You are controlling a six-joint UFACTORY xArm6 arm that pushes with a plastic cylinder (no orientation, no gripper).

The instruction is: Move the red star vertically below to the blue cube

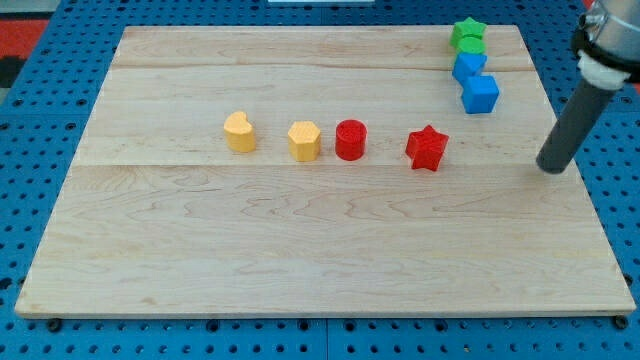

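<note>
The red star point(427, 148) lies on the wooden board point(320, 240), right of centre. The blue cube point(481, 94) sits near the view's top right, above and to the right of the star. My tip point(551, 167) rests on the board near its right edge, well to the right of the red star and below and to the right of the blue cube. It touches no block.
A second blue block point(468, 66) sits just above the cube, with a green star point(468, 30) and another green block point(468, 44) above it. A red cylinder point(351, 139), a yellow hexagon point(305, 140) and a yellow heart point(240, 132) stand in a row left of the star.
</note>
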